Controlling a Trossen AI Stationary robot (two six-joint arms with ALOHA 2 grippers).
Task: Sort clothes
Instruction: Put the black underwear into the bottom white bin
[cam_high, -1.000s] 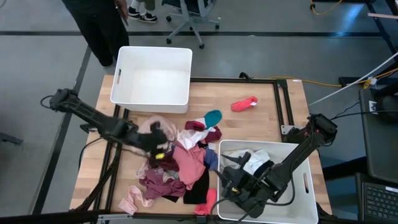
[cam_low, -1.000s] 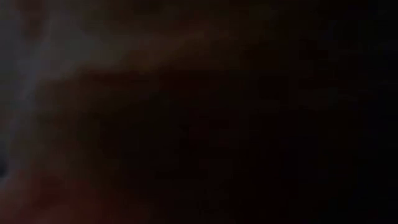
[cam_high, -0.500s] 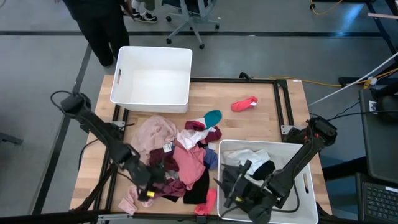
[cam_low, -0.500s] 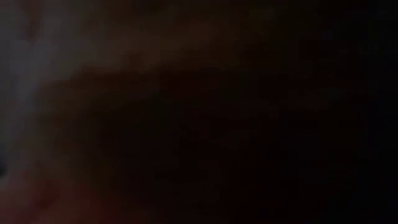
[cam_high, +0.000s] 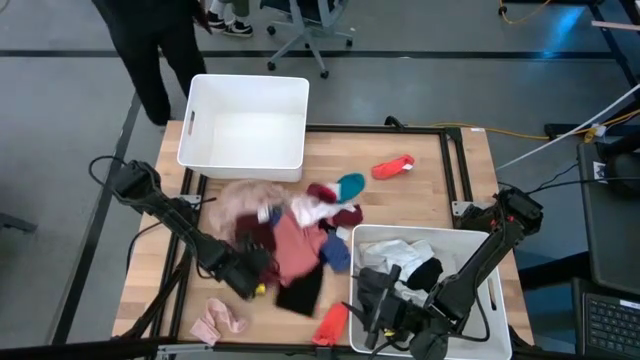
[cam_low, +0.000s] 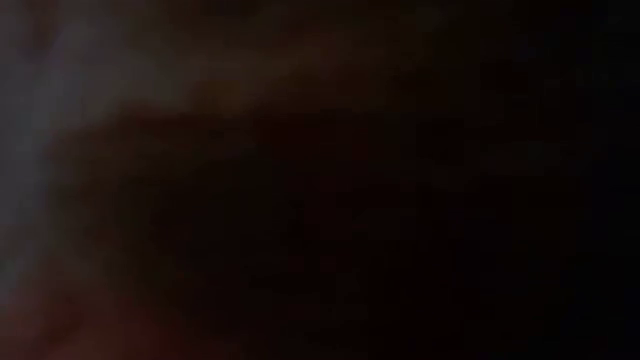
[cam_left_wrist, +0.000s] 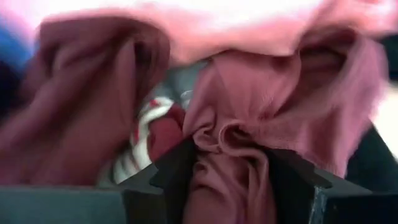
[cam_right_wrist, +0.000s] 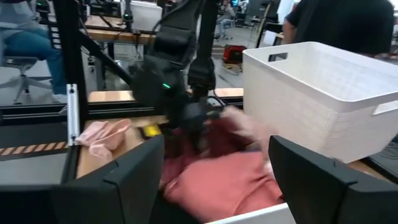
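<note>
The clothes lie heaped (cam_high: 300, 240) mid-table: pink, red, maroon, white, blue and black pieces. My left gripper (cam_high: 254, 278) is at the heap's near-left side, shut on a mauve garment (cam_left_wrist: 298, 106). A teal sock (cam_high: 349, 185) and a red sock (cam_high: 392, 167) lie on the far side of the heap. A pale pink piece (cam_high: 218, 320) and a red sock (cam_high: 332, 322) lie by the near edge. My right gripper (cam_high: 372, 312) hangs open and empty over the near-right bin (cam_high: 495, 300). The low view is dark. My left gripper pinches a bunched fold of the mauve garment (cam_left_wrist: 225, 140) between its two fingers, several layers gathered together. The fingers come slanting down from the table's left. The rest of the garment spreads out beyond the fingers (cam_left_wrist: 177, 168) into the heap.
An empty white bin (cam_high: 245, 125) stands at the far left. The near-right bin holds white and black pieces (cam_high: 410, 265). A black garment (cam_high: 298, 293) lies at the heap's near side. A person (cam_high: 150, 45) stands beyond the table's far left corner.
My left gripper has dropped from above the heap and gone toward the near edge, tipping steeply downward. The mauve garment that lay spread near the table's front has been drawn together at the gripper, and the whole heap has shifted.
</note>
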